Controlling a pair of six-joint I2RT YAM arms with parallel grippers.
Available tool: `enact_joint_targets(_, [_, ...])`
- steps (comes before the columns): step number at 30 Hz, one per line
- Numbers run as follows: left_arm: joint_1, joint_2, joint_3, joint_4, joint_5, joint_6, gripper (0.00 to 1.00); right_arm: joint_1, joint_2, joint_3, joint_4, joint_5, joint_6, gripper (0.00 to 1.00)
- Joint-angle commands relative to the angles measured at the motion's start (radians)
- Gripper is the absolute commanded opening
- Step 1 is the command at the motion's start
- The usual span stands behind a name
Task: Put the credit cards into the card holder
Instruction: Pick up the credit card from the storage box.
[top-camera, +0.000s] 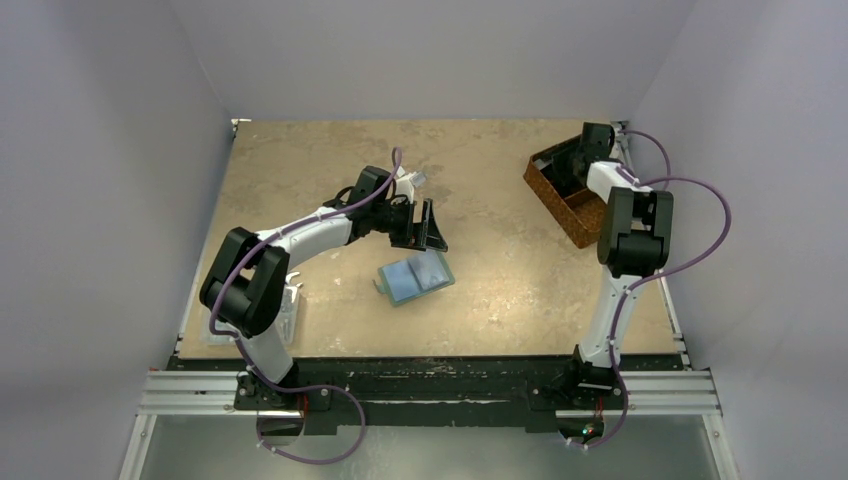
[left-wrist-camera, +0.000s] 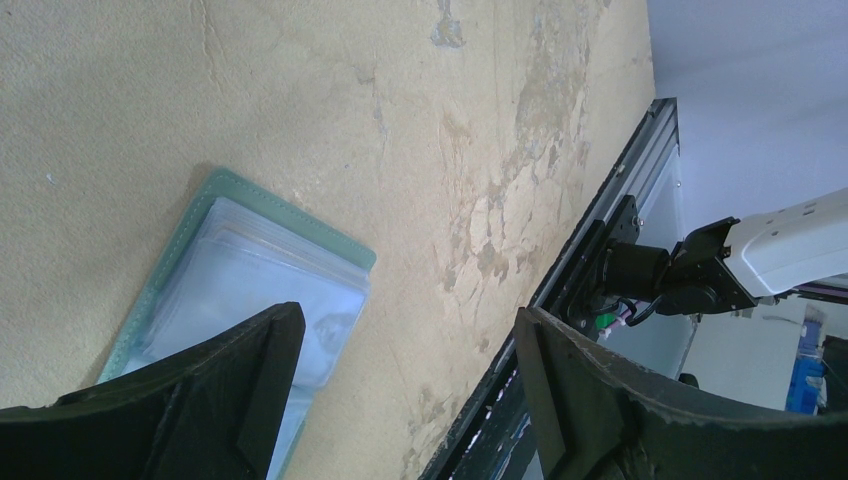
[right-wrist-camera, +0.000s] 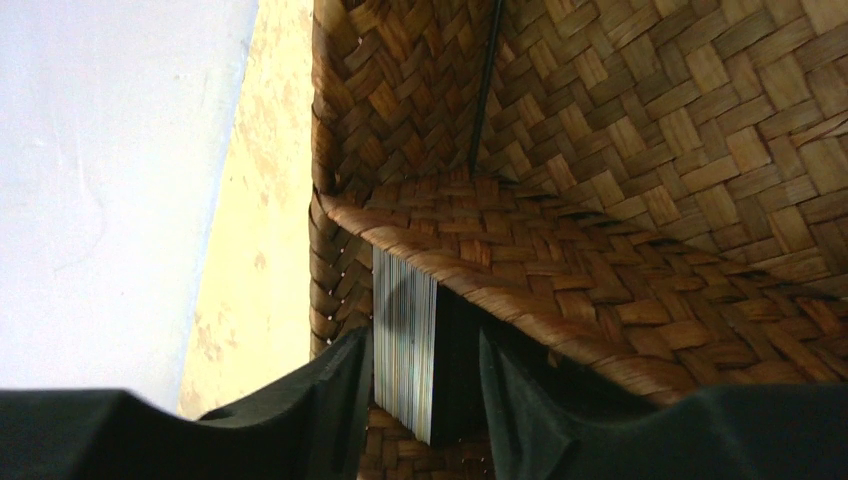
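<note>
**Left hand.** The left hand (top-camera: 424, 228) hangs over the middle of the bench (top-camera: 300, 170). It is released: the jaws stand wide apart and nothing lies between them.

**Card holder.** The holder (top-camera: 414, 278) lies open and flat on the bench, pocketed side up, just on the base side of the left hand and apart from it. In the top view its long axis runs roughly left to right, with the right end turned slightly away from the arm bases. In the left wrist view it lies beside the left finger (left-wrist-camera: 200, 400), which hides one corner. The green border and the clear pockets are visible there.

**Right hand.** The right hand (right-wrist-camera: 422, 345) is lowered into the woven basket (right-wrist-camera: 650, 120) at the far right of the bench. One finger (right-wrist-camera: 330, 400) stands on each side of the cards (right-wrist-camera: 404, 335). Whether the fingers press on the stack or only flank it cannot be told.

**Cards.** The cards stand on edge as one tight stack in a basket compartment, just beyond a woven divider and between the right fingers. The thin edges face the wrist camera and the flat faces are turned toward the two fingers. Only the edges show, so the long axis of the cards cannot be told. A dark strip borders the stack on the right-finger side; what it is cannot be made out.
</note>
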Motion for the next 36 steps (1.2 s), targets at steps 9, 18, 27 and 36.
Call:
enact_joint_targets(9, [-0.006, -0.001, -0.003, 0.021, 0.017, 0.024, 0.83, -0.003, -0.021, -0.075, 0.177, 0.013, 0.015, 0.21])
enact_joint_targets(18, [-0.006, 0.003, -0.002, 0.021, 0.016, 0.024, 0.83, -0.003, -0.083, -0.093, 0.207, 0.007, 0.032, 0.11])
enact_joint_targets(27, [-0.006, 0.002, -0.002, 0.021, 0.019, 0.023, 0.83, -0.006, -0.129, -0.125, 0.172, 0.000, 0.058, 0.02])
enact_joint_targets(36, [-0.006, 0.000, -0.003, 0.022, 0.020, 0.022, 0.83, -0.014, -0.172, -0.148, 0.161, -0.015, 0.059, 0.00])
